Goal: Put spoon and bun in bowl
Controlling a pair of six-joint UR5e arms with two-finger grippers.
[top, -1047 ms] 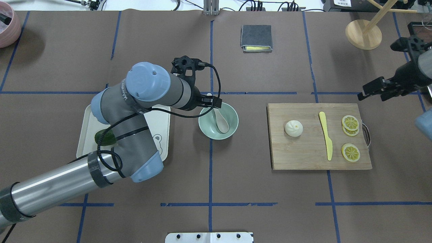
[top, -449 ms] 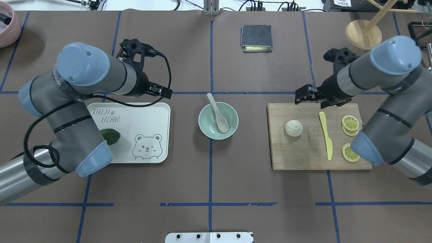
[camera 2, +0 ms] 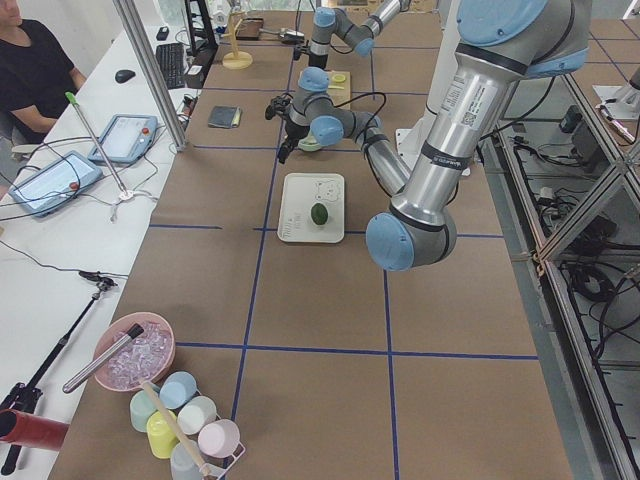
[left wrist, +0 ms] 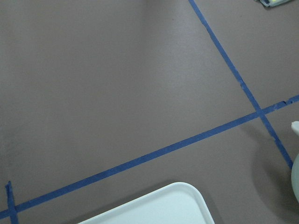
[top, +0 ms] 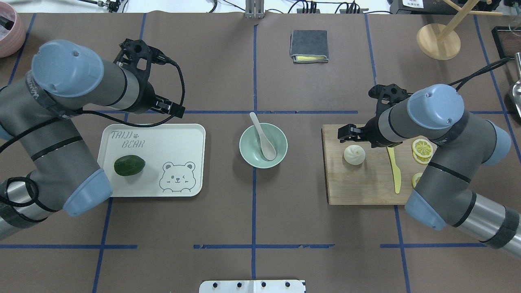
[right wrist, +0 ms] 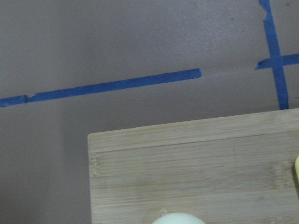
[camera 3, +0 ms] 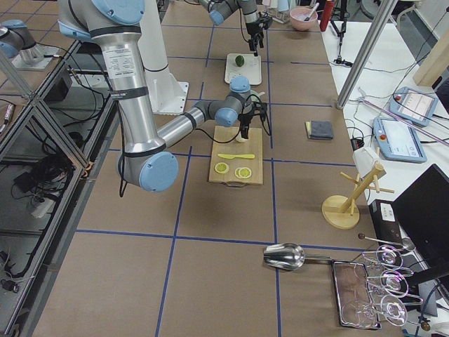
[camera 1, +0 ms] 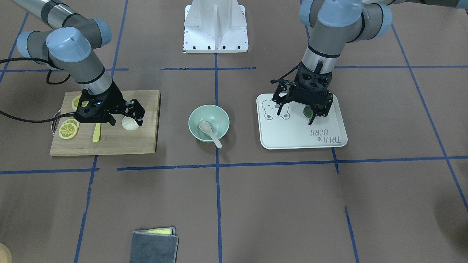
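Since the earlier overhead frames, the right gripper (top: 348, 132) has moved from beyond the top edge of the cutting board (top: 358, 187) to a position over its upper left corner, and the left gripper (top: 171, 108) has drawn back toward frame left. Overhead view: the spoon (top: 263, 142) lies in the bowl (top: 245, 138) at frame centre, scoop inside, handle projecting over the upper rim. The bun (top: 354, 155) sits on the left part of the cutting board, just below the right gripper in frame, well apart from the bowl. The left gripper appears just above the upper edge of the tray (top: 179, 138); a green fruit (top: 129, 165) lies on the tray. Front-facing view: both grippers show jaws apart. The right gripper, frame left, stands over the bun and partly hides it; the left gripper, right of centre, hangs over the tray. Side views: both grippers are too small to read. Left wrist view: a tray corner at the bottom edge, the bowl rim and spoon tip at the right edge. Right wrist view: a cutting board corner, with the bun's top at the bottom edge.
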